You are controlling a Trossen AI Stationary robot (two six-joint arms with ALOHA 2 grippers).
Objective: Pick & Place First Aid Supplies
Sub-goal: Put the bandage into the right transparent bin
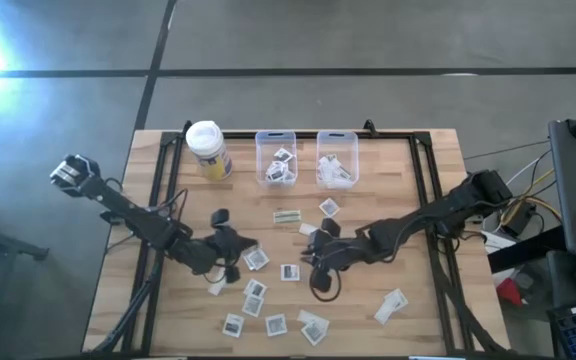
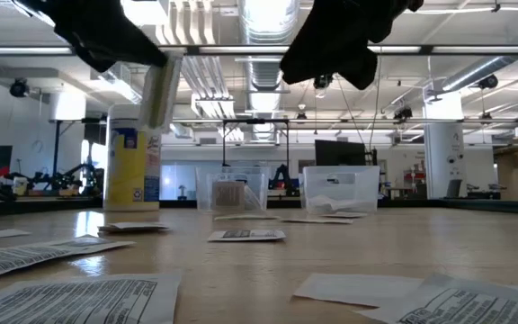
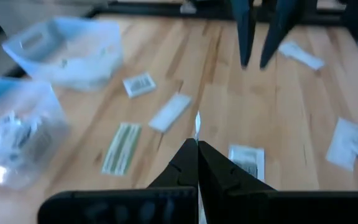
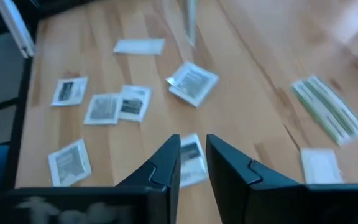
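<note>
progress: partial, some packets already in two clear bins (image 1: 276, 150), most packets (image 1: 255, 292) loose on table (image 1: 418, 290) | left gripper (image 3: 197, 127) pinched on a thin white packet edge-on | right gripper (image 4: 193, 155) parted, empty, square packet (image 4: 190, 158) right under its tips

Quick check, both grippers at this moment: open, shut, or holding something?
Left gripper: shut, pinching a thin white packet edge-on between its fingertips.
Right gripper: open, nothing held, above a square packet on the table.
</note>
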